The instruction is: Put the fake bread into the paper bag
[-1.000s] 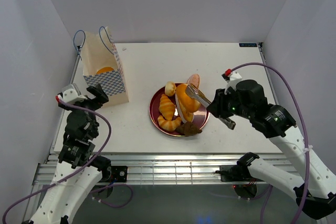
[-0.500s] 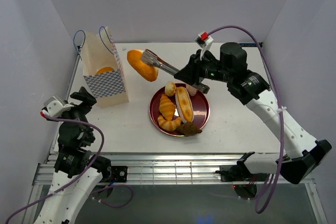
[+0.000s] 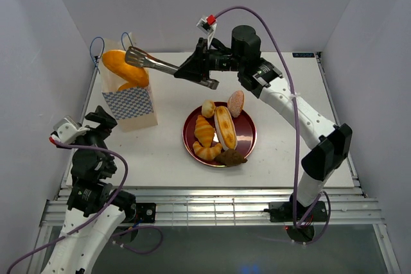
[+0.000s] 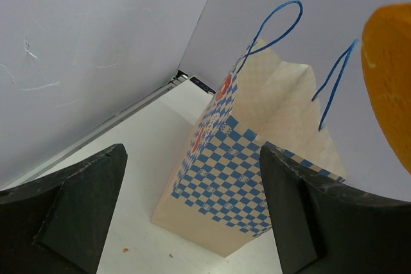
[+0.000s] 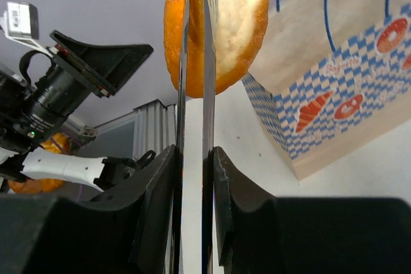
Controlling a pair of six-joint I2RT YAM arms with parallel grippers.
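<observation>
Now R tool (image 3: pixel 135 57) holds tongs clamping orange bun (image 3: pixel 124 68) just above paper bag (image 3: pixel 131 104) mouth.
L tool (image 4: pixel 192 151) wide, empty, near bag.

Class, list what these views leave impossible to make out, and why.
Contents of the cream paper bag with blue checks: top view, the held orange round bun largely covers it.
That bun's full shape: left wrist view, right edge cuts it off.
Kind of the dark brown piece: top view, too small.

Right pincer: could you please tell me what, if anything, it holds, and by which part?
The right pincer holds metal tongs by the handle; they pinch a golden-orange toy bun across its middle.
</observation>
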